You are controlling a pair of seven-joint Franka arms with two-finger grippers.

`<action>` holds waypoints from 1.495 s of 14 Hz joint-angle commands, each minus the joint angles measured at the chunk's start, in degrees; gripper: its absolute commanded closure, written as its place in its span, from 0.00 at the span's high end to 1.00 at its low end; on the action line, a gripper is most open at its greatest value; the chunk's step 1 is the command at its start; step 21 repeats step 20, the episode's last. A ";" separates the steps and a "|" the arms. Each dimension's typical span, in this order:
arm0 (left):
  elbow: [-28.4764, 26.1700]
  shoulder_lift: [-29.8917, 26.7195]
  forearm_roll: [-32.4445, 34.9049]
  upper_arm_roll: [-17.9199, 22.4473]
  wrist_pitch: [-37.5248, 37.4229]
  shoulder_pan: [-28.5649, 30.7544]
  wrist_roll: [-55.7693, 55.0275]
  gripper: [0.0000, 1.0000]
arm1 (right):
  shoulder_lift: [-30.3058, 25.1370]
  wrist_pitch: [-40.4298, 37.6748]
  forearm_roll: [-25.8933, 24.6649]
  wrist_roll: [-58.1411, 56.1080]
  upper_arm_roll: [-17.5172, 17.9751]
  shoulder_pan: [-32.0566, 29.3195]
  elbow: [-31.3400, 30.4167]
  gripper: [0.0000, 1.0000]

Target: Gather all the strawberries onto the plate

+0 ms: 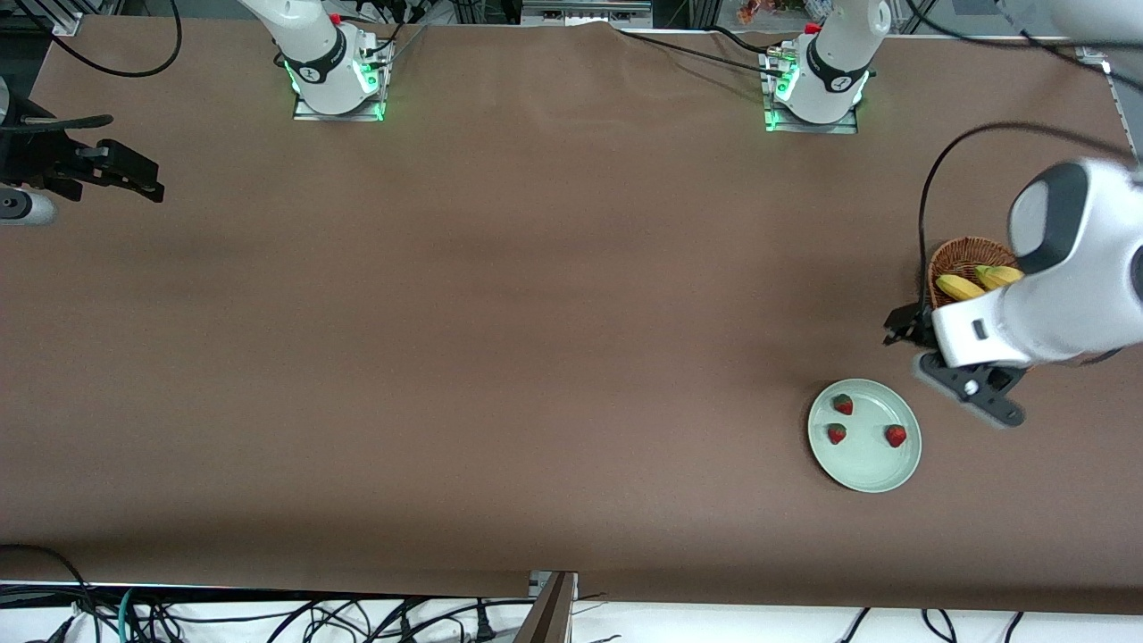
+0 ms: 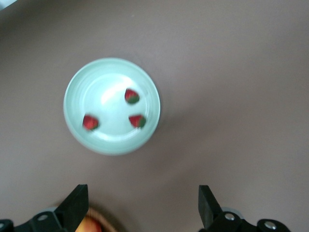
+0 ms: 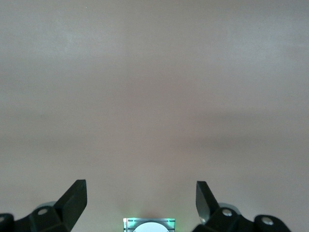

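Jaws released on both: left gripper point(image 1: 902, 332) over the counter point(image 1: 536, 357) beside the plate point(image 1: 863, 468), which holds three strawberries point(image 1: 843, 405); right gripper point(image 1: 134, 174) waits well apart.

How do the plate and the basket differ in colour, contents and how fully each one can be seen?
The plate is pale mint green; the basket is brown wicker. The plate holds three strawberries; the basket holds bananas. The plate shows whole, while the left arm partly covers the basket. Both are round and sit at the left arm's end of the table.

three red strawberries point(image 1: 844, 405) lie apart on mint plate point(image 1: 904, 464).
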 commanded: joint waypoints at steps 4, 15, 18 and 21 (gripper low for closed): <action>3.74 -9.69 -1.01 7.88 -11.95 -7.95 -13.18 1.00 | -0.08 0.13 -0.16 -0.81 0.71 -0.89 0.34 1.00; -13.08 -24.13 -7.87 16.98 -5.68 -13.96 -27.25 1.00 | 0.27 0.13 -0.16 -0.63 0.71 -0.89 0.34 1.00; -8.59 -21.40 -7.87 16.98 -9.29 -13.87 -28.05 1.00 | 0.27 0.13 -0.16 -0.72 0.71 -0.89 0.34 1.00; -8.76 -21.40 -7.78 16.98 -9.74 -13.87 -28.05 1.00 | 0.27 0.13 -0.16 -0.72 0.63 -0.89 0.34 1.00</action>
